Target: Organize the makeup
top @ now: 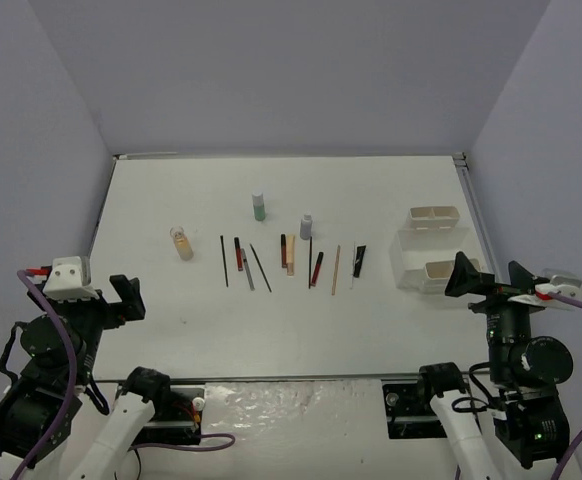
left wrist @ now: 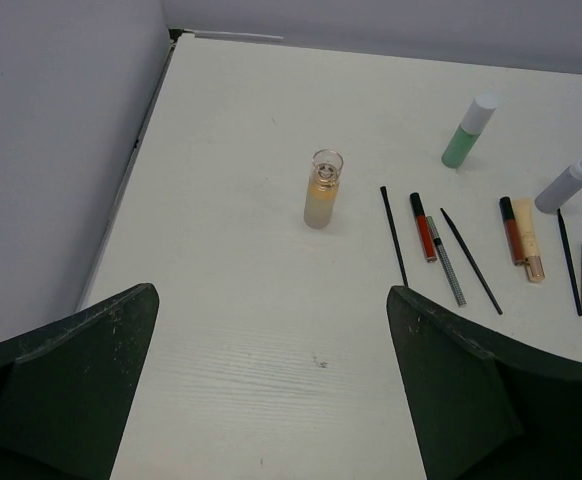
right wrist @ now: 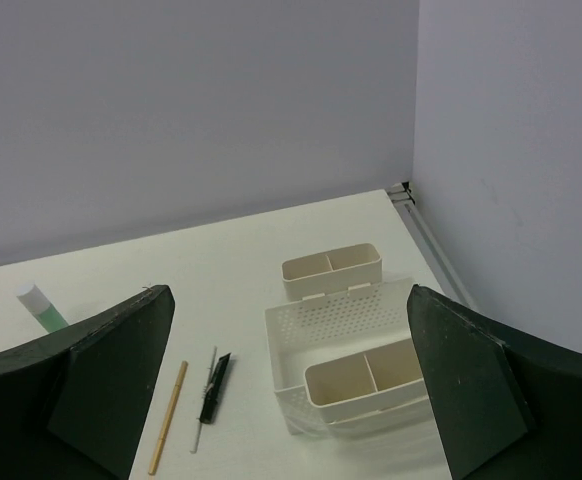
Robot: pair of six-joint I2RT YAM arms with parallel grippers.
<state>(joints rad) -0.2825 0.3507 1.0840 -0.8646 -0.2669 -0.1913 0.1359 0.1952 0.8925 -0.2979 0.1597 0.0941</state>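
A: How do the tools stand?
B: Both spread wide, pinching nothing: left tool (left wrist: pixel 271 330) and right tool (right wrist: pixel 289 300) above the white surface (left wrist: pixel 231 120).
A: The makeup?
B: A frosted beige bottle (left wrist: pixel 323 190) stands upright ahead of the left tool; a green white-capped bottle (left wrist: pixel 467 133), a grey bottle (left wrist: pixel 569 183) and thin black, red and tan sticks (left wrist: pixel 424 228) sit further right. Ahead of the right tool — a white perforated plastic tray (right wrist: pixel 321 320).

The white table (top: pixel 171 320) is carrying a beige bottle (top: pixel 182 244), green bottle (top: pixel 259 208), grey bottle (top: pixel 306 226), thin makeup sticks (top: pixel 290 256) and a white tray (top: pixel 408 262).
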